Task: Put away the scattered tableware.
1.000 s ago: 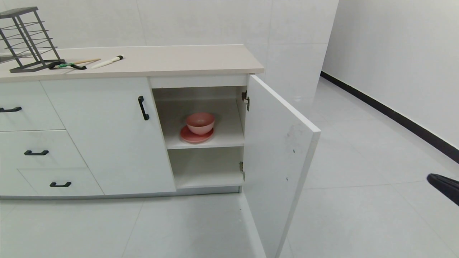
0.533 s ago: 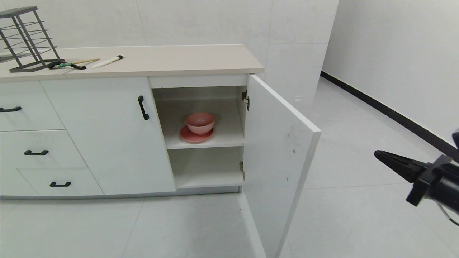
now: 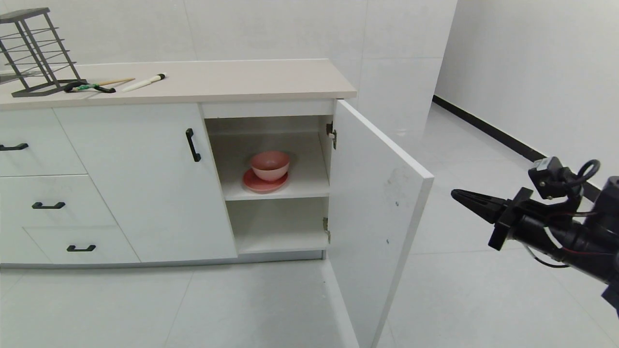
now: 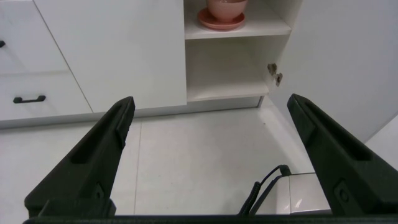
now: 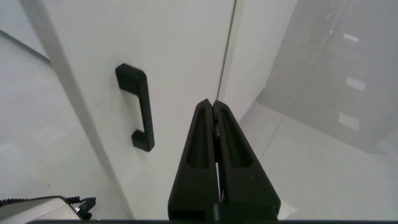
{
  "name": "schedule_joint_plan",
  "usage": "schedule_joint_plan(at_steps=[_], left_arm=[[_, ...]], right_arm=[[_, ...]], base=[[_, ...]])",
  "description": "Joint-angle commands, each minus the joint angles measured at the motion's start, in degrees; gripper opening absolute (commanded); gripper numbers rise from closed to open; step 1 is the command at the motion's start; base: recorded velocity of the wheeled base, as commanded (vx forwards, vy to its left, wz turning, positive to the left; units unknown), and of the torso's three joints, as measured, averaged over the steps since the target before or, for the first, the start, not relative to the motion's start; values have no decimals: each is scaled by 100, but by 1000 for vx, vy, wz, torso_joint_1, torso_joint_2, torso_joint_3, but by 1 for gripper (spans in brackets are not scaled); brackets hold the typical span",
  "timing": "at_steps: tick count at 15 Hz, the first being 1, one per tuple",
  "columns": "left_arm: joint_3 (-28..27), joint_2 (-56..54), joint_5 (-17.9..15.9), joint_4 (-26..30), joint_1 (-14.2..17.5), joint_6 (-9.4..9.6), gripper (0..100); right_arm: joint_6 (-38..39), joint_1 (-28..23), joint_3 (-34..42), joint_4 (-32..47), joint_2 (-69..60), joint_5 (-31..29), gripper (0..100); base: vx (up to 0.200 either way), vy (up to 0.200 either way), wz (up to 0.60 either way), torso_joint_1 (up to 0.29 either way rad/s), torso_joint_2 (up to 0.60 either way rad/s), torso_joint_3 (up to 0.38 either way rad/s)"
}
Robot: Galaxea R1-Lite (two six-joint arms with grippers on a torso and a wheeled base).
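Head view first: the pink bowl (image 3: 270,165) sits on the pink plate (image 3: 256,185), both on the upper shelf (image 3: 309,186) of the open cabinet, centre of frame. The cabinet door (image 3: 377,208) stands wide open, swung out toward the lower right. At the right edge, mid-height, there's the right hand (image 3: 458,195), fingers pressed together into one point aimed at the door's outer face. The door stands between that hand and the bowl, and the two are well apart. Up on the bench (image 3: 232,79), upper left, a wire rack (image 3: 34,53) with a brush (image 3: 144,83) and another utensil (image 3: 92,88) lying just beside it.

Left wrist view now: the left hand (image 4: 210,107) is spread wide, fingers apart and holding nothing, well above the floor. The bowl (image 4: 225,6) and plate (image 4: 222,21) show at the top centre of the frame, on their shelf, well beyond the fingertips.

Right wrist view: the right hand (image 5: 213,107) shows its fingers closed flat against each other, gripping nothing. The door's black handle (image 5: 138,106) is left of centre, near the fingertips but not touching them.
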Motion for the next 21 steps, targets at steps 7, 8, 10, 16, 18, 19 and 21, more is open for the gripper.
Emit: schedule_joint_plan(at_steps=[7,8,10,16,18,19,21], left_arm=[[0,9,15,-4,0,-13,100],[0,9,15,-4,0,-13,100],[0,9,33,-13,0,-48,100],[0,9,50,-13,0,-83,100],[0,9,50,-13,0,-83,100],[0,9,50,-13,0,-83,100],[0,9,50,-13,0,-83,100]], right_arm=[[3,685,-618,-206,780,179,0],[-5,729,-618,-206,789,179,0],[-5,808,-610,-206,789,179,0],[-5,1344,-575,-214,762,170,0],[-5,1547,-592,-206,762,152,0],[-5,1626,-610,-206,771,144,0],[-14,1740,-627,-206,789,144,0]], base=[[0,0,0,0,0,0],[0,0,0,0,0,0],[0,0,0,0,0,0],[0,0,0,0,0,0],[0,0,0,0,0,0],[0,0,0,0,0,0],[0,0,0,0,0,0]])
